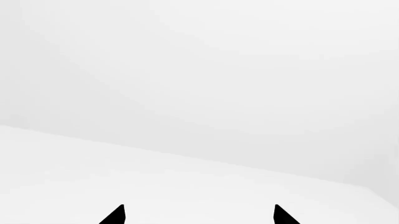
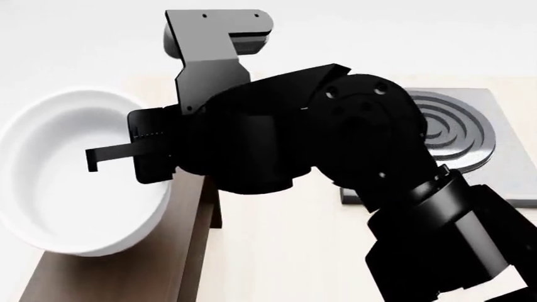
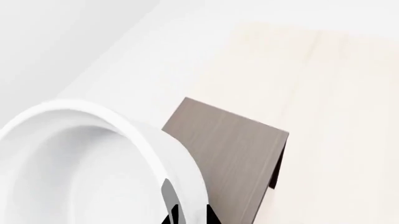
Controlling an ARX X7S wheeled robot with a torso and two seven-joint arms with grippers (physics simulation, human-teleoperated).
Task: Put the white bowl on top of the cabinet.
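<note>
White bowl (image 2: 71,170) pinched at its rim by the right gripper (image 3: 184,205), one finger inside the wall and one outside, tipped only slightly, so the opening faces up. Held in the air over the far end of the cabinet (image 2: 126,270); no contact with the top visible in the head view, though the arm hides much of the gap. In the right wrist view, the dark wood top (image 3: 234,149) runs away behind the bowl's rim, with the pale table (image 3: 337,93) beyond its far end. Left gripper (image 1: 199,217) spread, nothing between its tips, aimed at blank white surface, well away from the work. Grey stove plate (image 2: 453,126) at the far right of the table, clear of the bowl. Judging from the slight tilt: released as it hangs, likely to land on its base. Main risk: a thin pinch on a glossy rim, prone to slipping or swinging during the lowering. Placement close to the cabinet's end also leaves little margin for overshoot.
</note>
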